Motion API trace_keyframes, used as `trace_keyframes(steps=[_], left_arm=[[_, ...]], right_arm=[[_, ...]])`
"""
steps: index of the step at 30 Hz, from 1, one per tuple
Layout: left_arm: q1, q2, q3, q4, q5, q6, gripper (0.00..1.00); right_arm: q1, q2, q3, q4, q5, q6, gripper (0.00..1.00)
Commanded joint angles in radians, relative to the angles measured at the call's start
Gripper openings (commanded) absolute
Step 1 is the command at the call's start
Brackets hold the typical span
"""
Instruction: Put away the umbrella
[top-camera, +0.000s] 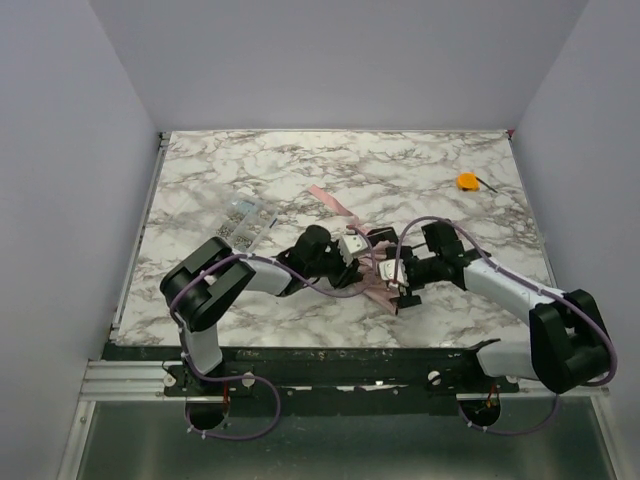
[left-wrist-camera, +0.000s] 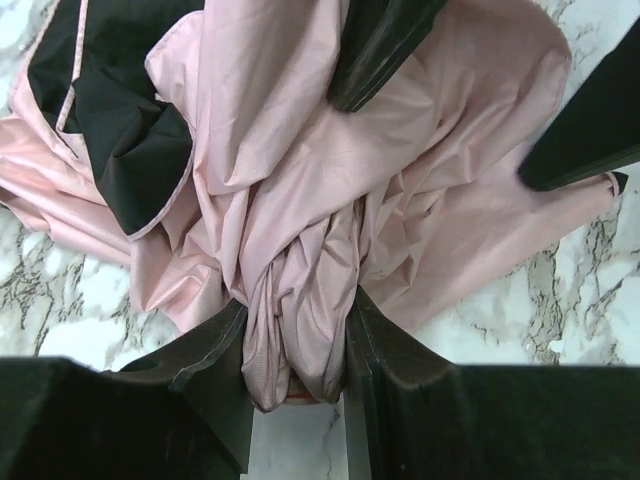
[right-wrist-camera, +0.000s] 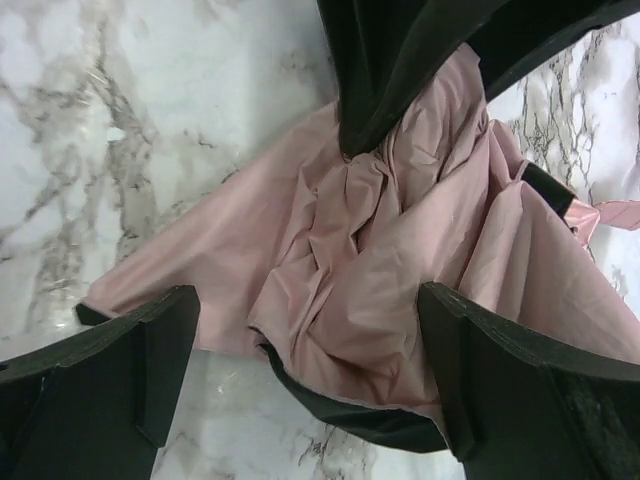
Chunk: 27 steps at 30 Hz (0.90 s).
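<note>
Umbrella (top-camera: 378, 293): crumpled pink heap on the marble table (top-camera: 420, 160), at 5 o'clock from its centre, between both grippers.
Strap (top-camera: 333, 200): lies flat, trailing toward 11 o'clock from the heap.
Left gripper (left-wrist-camera: 295, 350): fingers (left-wrist-camera: 215, 350) pinching a bunched fold of canopy.
Right gripper (right-wrist-camera: 310, 340): fingers (right-wrist-camera: 160, 350) spread wide, one on either side of the fabric.
Orange object (top-camera: 468, 181): at 2 o'clock, well apart.
Packet (top-camera: 245, 222): at 9 o'clock.

Robot lab test cell. Marble-print worktop (top-camera: 400, 170) boxed by plain pale walls (top-camera: 60, 200). Left arm (top-camera: 205, 290) and right arm (top-camera: 520, 290) bolted to metal rail (top-camera: 120, 378), purple cables (top-camera: 420, 223) looping.
</note>
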Motion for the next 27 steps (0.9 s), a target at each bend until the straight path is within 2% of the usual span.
trace_keyframes(steps=[1,4,7,10,14,17,19,22,27], left_arm=[[0.028,0.101,0.021,-0.403,0.091,-0.104,0.00],[0.048,0.102,0.049,-0.424,0.147,-0.139,0.00],[0.052,0.069,0.060,-0.404,0.169,-0.168,0.00],[0.052,0.002,0.073,-0.375,0.170,-0.189,0.23],[0.057,-0.077,0.122,-0.365,0.167,-0.195,0.39],[0.066,-0.106,0.157,-0.362,0.154,-0.185,0.45],[0.065,-0.137,0.146,-0.332,0.125,-0.160,0.49],[0.066,-0.238,0.052,-0.214,0.060,-0.124,0.52],[0.061,-0.433,-0.203,0.123,-0.010,-0.015,0.63]], right_arm=[[0.000,0.051,-0.073,0.298,0.149,-0.034,1.00],[0.001,0.115,-0.125,0.388,0.220,-0.067,0.97],[0.000,0.183,-0.102,0.341,0.242,-0.069,0.82],[0.008,0.250,-0.023,0.222,0.263,-0.026,0.59],[0.011,0.327,0.085,0.057,0.272,0.011,0.40],[0.018,0.378,0.157,-0.034,0.261,0.055,0.28],[0.021,0.408,0.203,-0.096,0.251,0.075,0.24],[0.025,0.439,0.240,-0.151,0.240,0.096,0.22],[0.027,0.458,0.296,-0.226,0.202,0.101,0.22]])
